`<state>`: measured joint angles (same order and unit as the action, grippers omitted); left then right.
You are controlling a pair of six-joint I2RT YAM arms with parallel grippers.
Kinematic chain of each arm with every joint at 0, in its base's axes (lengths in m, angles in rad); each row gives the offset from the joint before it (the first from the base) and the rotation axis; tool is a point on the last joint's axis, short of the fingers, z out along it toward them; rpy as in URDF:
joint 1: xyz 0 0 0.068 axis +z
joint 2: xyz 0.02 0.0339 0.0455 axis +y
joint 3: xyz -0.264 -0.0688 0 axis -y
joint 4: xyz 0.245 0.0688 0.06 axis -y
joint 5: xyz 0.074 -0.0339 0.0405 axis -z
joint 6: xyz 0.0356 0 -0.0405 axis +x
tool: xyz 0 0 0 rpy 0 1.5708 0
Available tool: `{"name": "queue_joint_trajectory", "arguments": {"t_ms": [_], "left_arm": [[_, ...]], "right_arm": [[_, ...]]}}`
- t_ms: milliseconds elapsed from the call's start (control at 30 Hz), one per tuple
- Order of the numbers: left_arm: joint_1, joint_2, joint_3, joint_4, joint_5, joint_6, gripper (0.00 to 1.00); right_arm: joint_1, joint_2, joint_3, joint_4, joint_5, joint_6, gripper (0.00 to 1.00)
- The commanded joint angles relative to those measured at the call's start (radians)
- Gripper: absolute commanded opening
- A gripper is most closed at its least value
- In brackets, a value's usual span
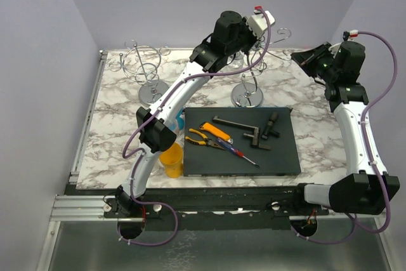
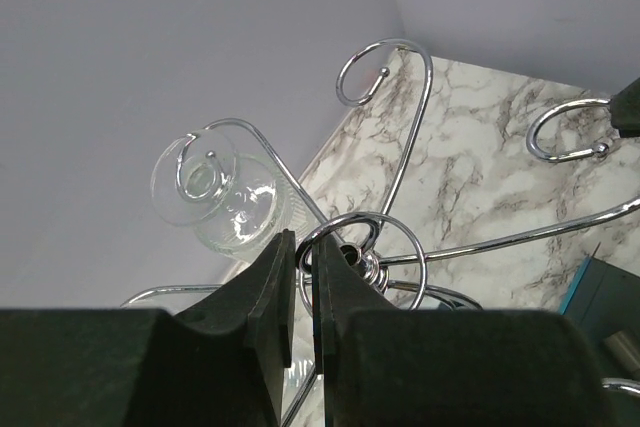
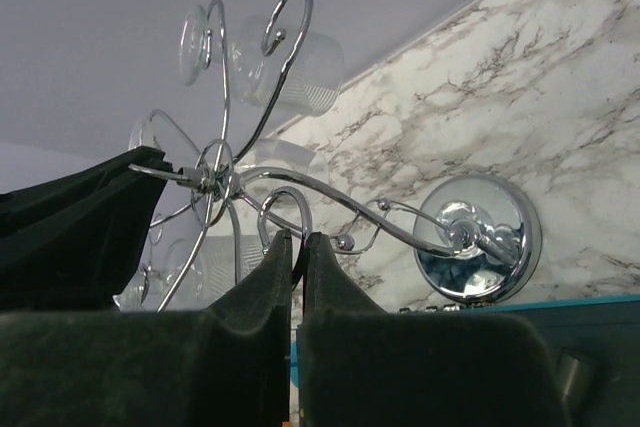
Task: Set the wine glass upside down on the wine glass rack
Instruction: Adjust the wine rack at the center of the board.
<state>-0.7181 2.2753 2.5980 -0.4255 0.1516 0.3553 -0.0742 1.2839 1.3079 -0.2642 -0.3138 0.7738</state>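
One wine glass (image 2: 225, 197) hangs bowl-down on a hook of the wine glass rack (image 2: 368, 265), at ten o'clock, just beside the left gripper (image 2: 303, 242). That gripper's fingers are almost pressed together, pinching the rack. The right gripper (image 3: 297, 242), pressed together, is farther away.

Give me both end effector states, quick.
Left end effector: nearly closed, thin gap, tips at the rack; gripping it.
Right end effector: closed, tips at the rack; grip cannot be told.

Two units, left arm (image 1: 181, 90) and right arm (image 1: 355, 138): white link shells, black joint housings, purple cables (image 1: 388, 68) looped outside. Dark matte fingers (image 2: 265, 297) on left pincer (image 2: 303, 287) and right pincer (image 3: 297, 277).
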Motion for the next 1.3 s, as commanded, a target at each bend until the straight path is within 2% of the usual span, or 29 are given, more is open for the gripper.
{"name": "queue_joint_trajectory", "arguments": {"t_ms": [0,167,300,467,667,867,1100,1267], "left_arm": [[-0.026,0.023,0.056,0.134,-0.004,0.024,0.16],[-0.031,0.002,0.026,0.135,0.013,0.024,0.16],[-0.030,-0.027,-0.022,0.135,0.029,0.032,0.15],[-0.034,-0.045,-0.046,0.136,0.044,0.031,0.15],[-0.043,-0.053,-0.064,0.136,0.057,0.029,0.15],[-0.053,-0.049,-0.060,0.137,0.062,0.030,0.15],[-0.053,-0.050,-0.064,0.137,0.062,0.034,0.15],[-0.054,-0.050,-0.063,0.137,0.063,0.033,0.14]], "right_arm": [[0.040,-0.035,0.033,-0.156,-0.177,-0.062,0.07],[0.039,-0.043,0.123,-0.276,-0.015,-0.168,0.48],[0.027,-0.010,0.216,-0.287,0.031,-0.208,0.60],[0.010,0.056,0.326,-0.261,0.044,-0.220,0.64],[0.000,0.209,0.451,-0.239,0.045,-0.221,0.67],[-0.005,0.311,0.483,-0.156,0.033,-0.203,0.68],[-0.012,0.378,0.492,-0.071,0.019,-0.141,0.65],[-0.017,0.417,0.478,-0.029,-0.010,-0.086,0.56]]}}
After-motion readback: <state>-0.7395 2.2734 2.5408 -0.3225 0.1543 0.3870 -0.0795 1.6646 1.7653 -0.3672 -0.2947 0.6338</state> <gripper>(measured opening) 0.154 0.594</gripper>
